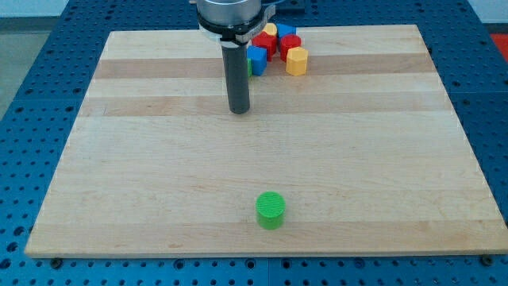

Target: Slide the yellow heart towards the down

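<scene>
So your yellow heart is sitting up near the view's top edge of the wooden board, at the back of a tight little cluster. It reads more like a small yellow bit from here; the heart outline is hard to make out. Packed in front of it are a red block and a blue block, with another red block, a yellow hexagon and a blue one to the right. A sliver of green peeks out beside the rod.

There's no gripper on this rig, just the rod. My tip is down-left of the cluster, clear of every block.

Below the cluster the board is mostly bare. A green cylinder sits alone near the bottom edge, straight below the heart.
</scene>
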{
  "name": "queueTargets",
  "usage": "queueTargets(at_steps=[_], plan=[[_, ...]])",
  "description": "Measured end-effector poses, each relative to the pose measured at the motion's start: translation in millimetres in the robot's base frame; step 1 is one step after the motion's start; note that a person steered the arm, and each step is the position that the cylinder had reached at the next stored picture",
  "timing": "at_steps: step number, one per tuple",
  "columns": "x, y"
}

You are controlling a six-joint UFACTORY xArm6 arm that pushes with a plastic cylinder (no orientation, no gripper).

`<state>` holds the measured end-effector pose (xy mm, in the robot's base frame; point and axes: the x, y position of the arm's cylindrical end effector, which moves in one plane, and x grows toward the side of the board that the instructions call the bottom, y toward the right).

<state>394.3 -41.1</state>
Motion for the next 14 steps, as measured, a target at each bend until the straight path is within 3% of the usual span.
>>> queueTargets(at_steps=[1, 3, 4, 5, 8, 9, 12, 13, 14], plan=[[0, -5], [-40, -122], [-90, -141], [-202, -128], [-202, -87], [-198, 0], [-198, 92], [-198, 92], [-146, 75]])
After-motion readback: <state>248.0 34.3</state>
